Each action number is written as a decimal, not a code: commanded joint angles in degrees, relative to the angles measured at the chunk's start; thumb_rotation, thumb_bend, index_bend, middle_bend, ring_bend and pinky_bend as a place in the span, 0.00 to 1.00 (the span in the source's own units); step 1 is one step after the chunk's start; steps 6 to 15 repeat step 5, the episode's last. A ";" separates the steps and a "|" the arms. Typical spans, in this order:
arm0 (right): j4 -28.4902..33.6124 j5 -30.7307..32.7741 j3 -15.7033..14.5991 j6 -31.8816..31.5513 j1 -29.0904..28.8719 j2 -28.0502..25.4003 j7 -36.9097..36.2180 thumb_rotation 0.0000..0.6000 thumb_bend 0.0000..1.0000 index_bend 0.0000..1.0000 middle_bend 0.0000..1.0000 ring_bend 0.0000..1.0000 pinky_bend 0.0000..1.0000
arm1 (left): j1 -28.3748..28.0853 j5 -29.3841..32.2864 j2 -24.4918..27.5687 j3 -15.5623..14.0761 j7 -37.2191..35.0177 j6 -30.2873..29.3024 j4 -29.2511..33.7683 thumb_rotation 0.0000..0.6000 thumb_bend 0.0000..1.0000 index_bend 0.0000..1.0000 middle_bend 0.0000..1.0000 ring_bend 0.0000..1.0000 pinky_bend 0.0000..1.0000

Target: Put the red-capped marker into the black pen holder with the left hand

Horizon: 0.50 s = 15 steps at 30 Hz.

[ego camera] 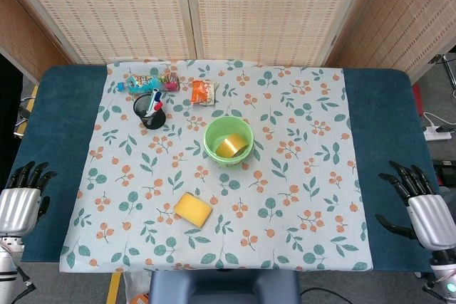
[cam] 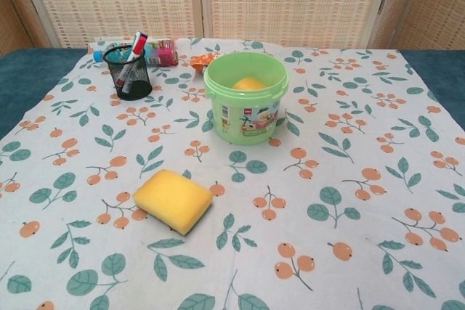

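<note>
The marker (cam: 134,50) stands in the holder (cam: 128,74), so the job looks done; my left hand (ego camera: 20,203) rests apart, fingers loose, grasping nothing

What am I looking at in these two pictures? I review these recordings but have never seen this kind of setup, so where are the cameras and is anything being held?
This is a two-armed robot at a table; each arm ends in a metal hand with fingers. The head view looks down from above; the chest view looks across the table from lower down.

In the head view the left hand and right hand sit at the table's near corners, fingers apart, holding nothing. Neither shows in the chest view.

On the flowered cloth stand a black pen holder with the red-capped marker leaning inside it, a green bucket with something yellow in it, and a yellow sponge. Behind the holder lies a colourful bottle, and beside it an orange packet.

So the marker is already in the holder.
</note>
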State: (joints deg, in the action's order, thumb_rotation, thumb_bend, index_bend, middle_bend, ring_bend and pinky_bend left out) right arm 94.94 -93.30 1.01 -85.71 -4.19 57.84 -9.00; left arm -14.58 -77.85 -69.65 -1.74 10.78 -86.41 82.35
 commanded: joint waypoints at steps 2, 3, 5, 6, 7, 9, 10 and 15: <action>0.07 -0.09 -0.07 -0.17 0.03 0.08 0.43 1.00 0.13 0.21 0.05 0.08 0.00 | 0.15 -0.23 -0.39 0.56 0.65 1.13 -0.10 1.00 0.38 0.28 0.14 0.06 0.14; 0.07 -0.01 -0.04 -0.31 0.10 0.11 0.51 1.00 0.13 0.21 0.05 0.08 0.00 | 0.18 -0.52 -0.53 0.65 0.63 1.37 0.00 1.00 0.38 0.28 0.14 0.06 0.14; 0.02 0.22 0.00 -0.34 0.13 0.11 0.52 1.00 0.13 0.21 0.05 0.08 0.00 | 0.30 -0.63 -0.69 0.73 0.95 1.88 -0.01 1.00 0.38 0.28 0.14 0.06 0.14; 0.02 0.22 0.00 -0.34 0.13 0.11 0.52 1.00 0.13 0.21 0.05 0.08 0.00 | 0.30 -0.63 -0.69 0.73 0.95 1.88 -0.01 1.00 0.38 0.28 0.14 0.06 0.14; 0.02 0.22 0.00 -0.34 0.13 0.11 0.52 1.00 0.13 0.21 0.05 0.08 0.00 | 0.30 -0.63 -0.69 0.73 0.95 1.88 -0.01 1.00 0.38 0.28 0.14 0.06 0.14; 0.02 0.22 0.00 -0.34 0.13 0.11 0.52 1.00 0.13 0.21 0.05 0.08 0.00 | 0.30 -0.63 -0.69 0.73 0.95 1.88 -0.01 1.00 0.38 0.28 0.14 0.06 0.14; 0.02 0.22 0.00 -0.34 0.13 0.11 0.52 1.00 0.13 0.21 0.05 0.08 0.00 | 0.30 -0.63 -0.69 0.73 0.95 1.88 -0.01 1.00 0.38 0.28 0.14 0.06 0.14; 0.02 0.22 0.00 -0.34 0.13 0.11 0.52 1.00 0.13 0.21 0.05 0.08 0.00 | 0.30 -0.63 -0.69 0.73 0.95 1.88 -0.01 1.00 0.38 0.28 0.14 0.06 0.14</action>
